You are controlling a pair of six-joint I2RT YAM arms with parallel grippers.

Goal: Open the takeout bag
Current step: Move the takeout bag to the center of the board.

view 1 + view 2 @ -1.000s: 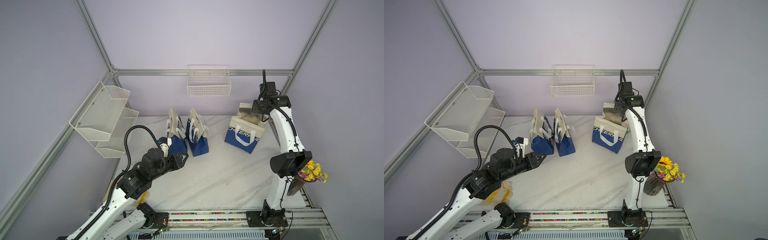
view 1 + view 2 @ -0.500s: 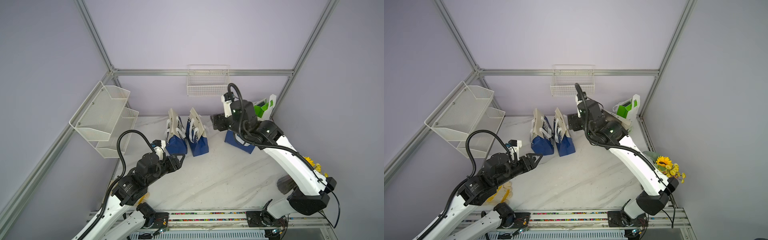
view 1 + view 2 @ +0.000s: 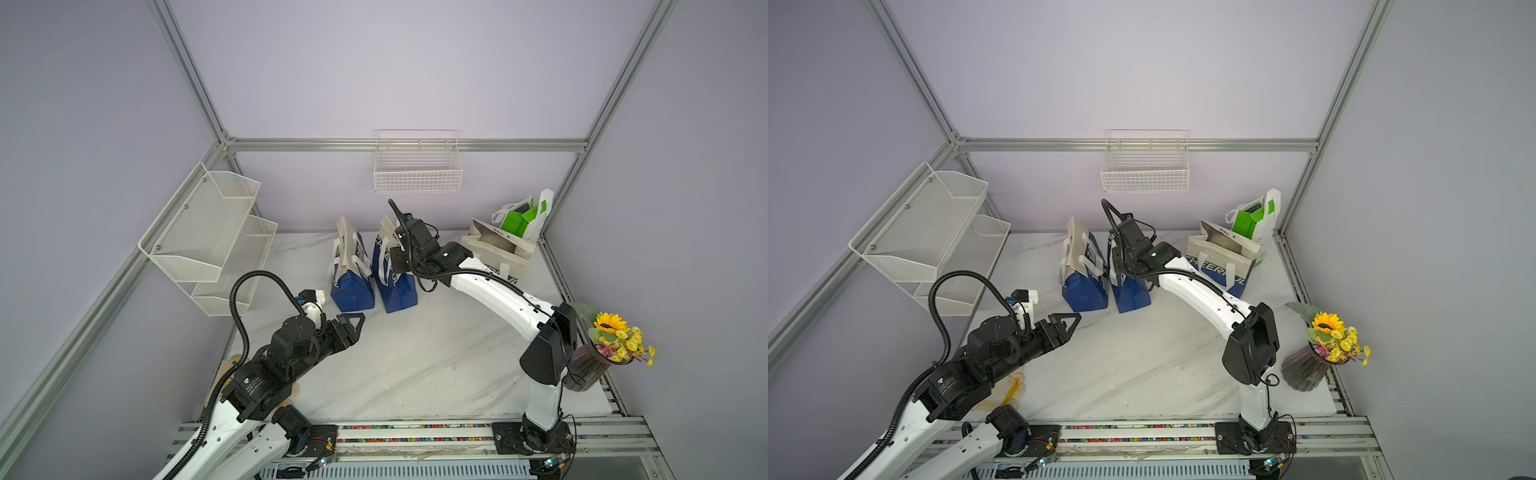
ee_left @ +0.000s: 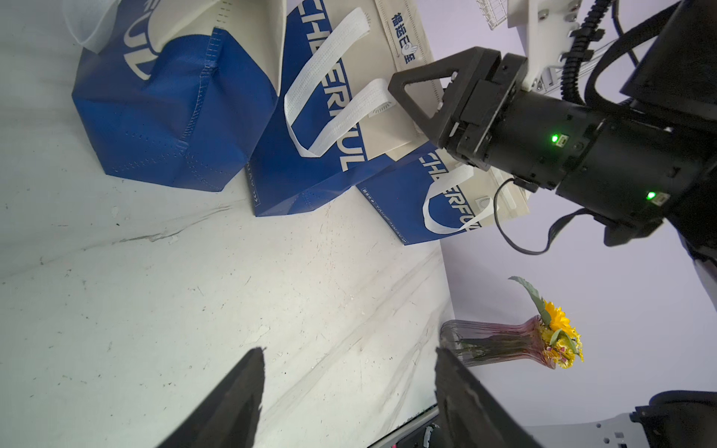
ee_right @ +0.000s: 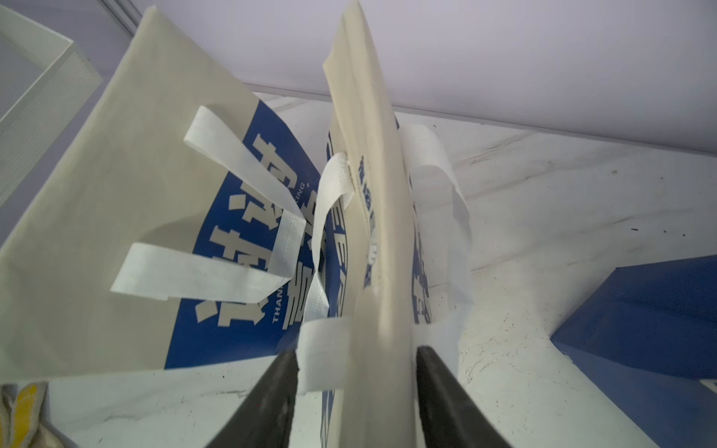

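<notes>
Takeout bag (image 3: pixel 392 286), blue base and cream upper, upright on marble table (image 3: pixel 415 365), middle of a row of three like bags near the back wall. Top edge folded flat and shut. White handle straps (image 5: pixel 438 170) hanging down both faces.

Neighbour bag (image 3: pixel 351 286) just beside it on the left, also shut, handles drooping. Third bag (image 3: pixel 494 249) well apart to the right, mouth gaping, grey lining visible. Green bag (image 3: pixel 519 218) behind that one, in the back right corner.

Right gripper (image 5: pixel 357 357) at the top of the takeout bag, arm reaching in from the right. In right wrist view, dark fingers (image 5: pixel 271 395) one on each side of the cream top fold: one against a strap, the other just beside the fold. Gap narrow, filled by fold and strap. Pressing or merely straddling: cannot tell.

Left gripper (image 3: pixel 353 324) high over the table, in front of the neighbour bag and apart from it. Jaws spread wide, nothing between; only bare marble between the fingertips in left wrist view.

Vase (image 3: pixel 590 365) with sunflower and small yellow blooms at the right table edge, beside the right arm's elbow. Wire basket (image 3: pixel 417 174) on the back wall above the bags. Mesh shelf (image 3: pixel 208 232), two tiers, on the left wall
</notes>
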